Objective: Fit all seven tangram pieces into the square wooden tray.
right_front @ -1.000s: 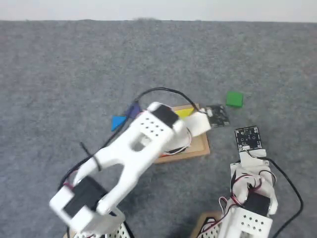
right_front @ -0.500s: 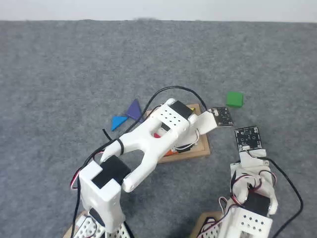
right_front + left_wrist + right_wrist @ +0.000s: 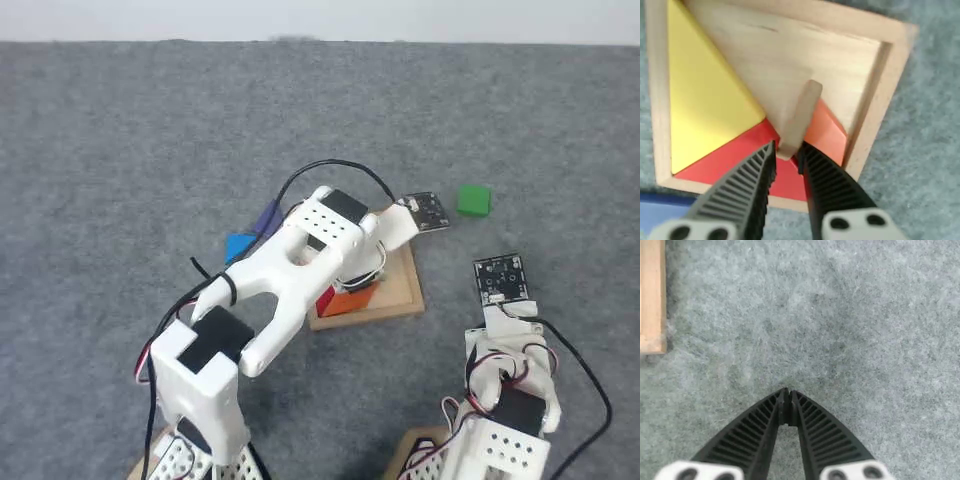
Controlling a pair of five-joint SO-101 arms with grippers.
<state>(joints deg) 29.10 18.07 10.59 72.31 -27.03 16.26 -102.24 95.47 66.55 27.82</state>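
The square wooden tray point(image 3: 890, 80) holds a yellow triangle point(image 3: 705, 95), a red triangle point(image 3: 740, 155) and an orange piece point(image 3: 827, 130). My left gripper point(image 3: 786, 150) hangs over the tray, shut on a pale wood-coloured piece point(image 3: 800, 115) that stands on edge above the red and orange pieces. In the high view the left arm point(image 3: 320, 240) covers most of the tray point(image 3: 405, 290). A blue piece point(image 3: 240, 245) and a purple piece point(image 3: 267, 215) lie left of the tray, a green square point(image 3: 473, 200) to its right. My right gripper point(image 3: 788, 410) is shut over bare carpet.
Grey carpet covers the whole table. The right arm point(image 3: 505, 385) sits at the near right, clear of the tray; a tray corner point(image 3: 652, 300) shows in the right wrist view. A blue edge point(image 3: 655, 200) lies just outside the tray.
The left arm has come down lower over the tray and its wrist has shifted slightly. The red and orange pieces now show at the tray's near edge. The right arm has kept still.
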